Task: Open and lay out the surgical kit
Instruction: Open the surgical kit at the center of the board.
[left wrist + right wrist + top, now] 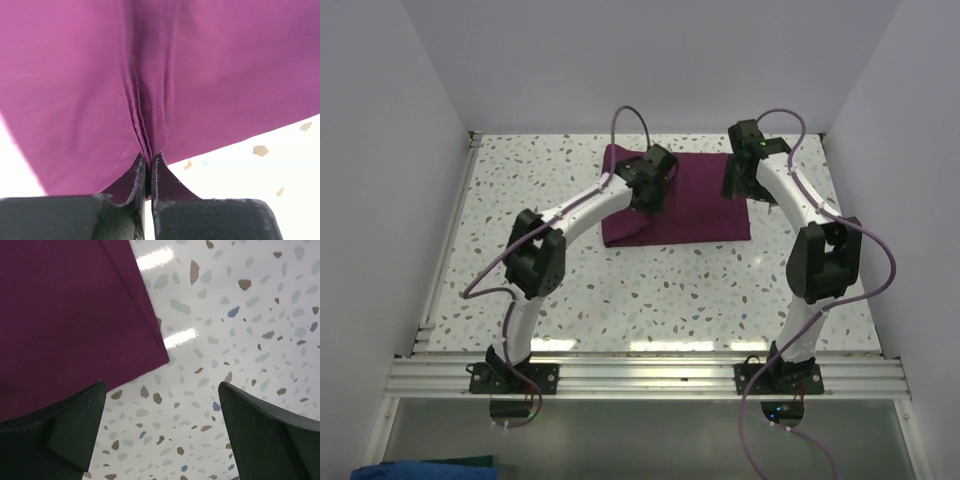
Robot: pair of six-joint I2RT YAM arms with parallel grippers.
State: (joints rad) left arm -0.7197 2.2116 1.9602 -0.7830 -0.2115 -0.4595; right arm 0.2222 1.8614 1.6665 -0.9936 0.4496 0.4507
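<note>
Maroon-purple fabric, the folded cloth wrap [695, 205], lies as a flat rectangle on the white speckled bench [670, 300]. It sits close to the far edge, about midway between the left and right edges. The left gripper [149, 165] is over the left part of the wrap, nearer the wrap's near side than its far-left corner. It is clenched on a pinch of the fabric: its two dark fingers [131, 182] are pressed together with a thin ridge of cloth caught between them. Narrow creases run away from the pinch across the cloth. In the left wrist view the wrap fills almost everything ahead of the gripper, with bare bench showing only at the lower left and lower right. The right gripper [161, 390] hangs at the right edge of the wrap, released, its jaws spread wide with only speckled bench between them. A corner of the wrap, showing stacked fold layers along its edge, lies just beside that gap on the gripper's left. The left-hand finger overlaps the cloth's edge in that view, but whether it touches the cloth cannot be told. The wrap is folded shut, so its contents are hidden.
</note>
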